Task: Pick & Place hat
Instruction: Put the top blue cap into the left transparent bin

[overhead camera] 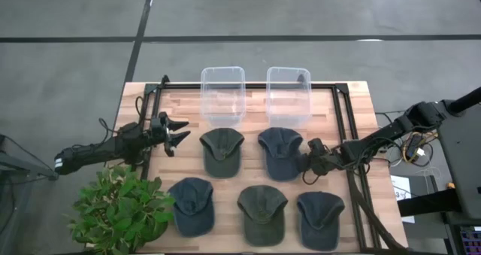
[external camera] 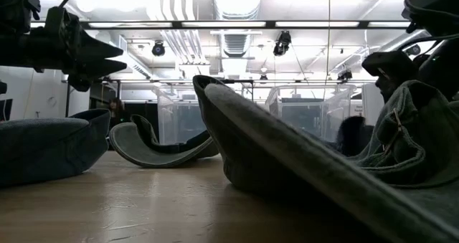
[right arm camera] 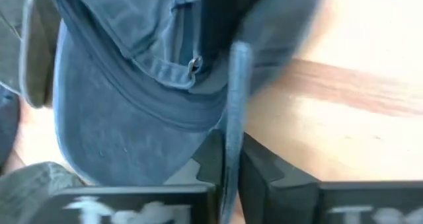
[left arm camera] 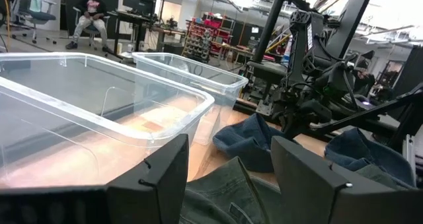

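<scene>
Denim-blue hat [overhead camera: 280, 153] pinched at its edge by the right gripper [overhead camera: 310, 162], fingers clenched on a fold of the fabric [right arm camera: 228, 118], just off the hat's right side on the wooden table [overhead camera: 353, 112]. Seen from the right wrist, strap and buckle [right arm camera: 193, 65] just beyond the fingertips, crown spreading away past them. Directly beyond that hat, away from the gripper toward the table's far edge, the right-hand clear bin [overhead camera: 288, 95]; beside it the left-hand clear bin [overhead camera: 223, 94]. Olive hat [overhead camera: 222, 150] on the far side of the blue one from the right gripper. Nearer the table's front, below the gripper, another blue hat [overhead camera: 320, 220], then an olive hat in the front row [overhead camera: 262, 214] and a third blue hat [overhead camera: 191, 204] farther left.

Left gripper [overhead camera: 177, 132] held above the table's left side, fingers part open, pointing toward the olive hat and the bins; from its wrist, both bins ahead and olive cloth [left arm camera: 228, 191] between the fingers. Potted plant [overhead camera: 120, 210] behind and below the left gripper at the table's corner
</scene>
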Tool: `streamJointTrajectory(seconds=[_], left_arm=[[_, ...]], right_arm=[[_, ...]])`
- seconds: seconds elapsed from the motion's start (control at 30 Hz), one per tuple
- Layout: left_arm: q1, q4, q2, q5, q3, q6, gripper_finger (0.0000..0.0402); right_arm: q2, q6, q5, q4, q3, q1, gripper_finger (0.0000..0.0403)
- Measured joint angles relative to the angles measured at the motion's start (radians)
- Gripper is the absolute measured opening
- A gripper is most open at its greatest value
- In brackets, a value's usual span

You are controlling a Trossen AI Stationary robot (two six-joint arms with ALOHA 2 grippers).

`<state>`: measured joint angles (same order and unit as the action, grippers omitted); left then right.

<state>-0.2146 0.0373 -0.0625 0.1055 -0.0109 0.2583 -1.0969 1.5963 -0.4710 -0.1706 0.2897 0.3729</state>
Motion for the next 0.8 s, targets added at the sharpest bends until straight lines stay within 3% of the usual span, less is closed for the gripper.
streamJointTrajectory(seconds=[0.17, 0.47, 0.8], left_arm=[[0.0, 0.0, 0.0, 0.0, 0.0, 0.061, 0.0208], [0.0, 0.0, 0.0, 0.0, 0.0, 0.136, 0.0208], [0.0, 0.006, 0.0, 0.001, 0.0, 0.215, 0.0208]], right_arm=[[0.004, -0.012, 0.014, 0.044, 0.0, 0.0, 0.0014], [0.074, -0.182, 0.105, 0.141, 0.062, 0.003, 0.0012], [0.142, -0.361, 0.034, -0.117, 0.296, 0.002, 0.0011]])
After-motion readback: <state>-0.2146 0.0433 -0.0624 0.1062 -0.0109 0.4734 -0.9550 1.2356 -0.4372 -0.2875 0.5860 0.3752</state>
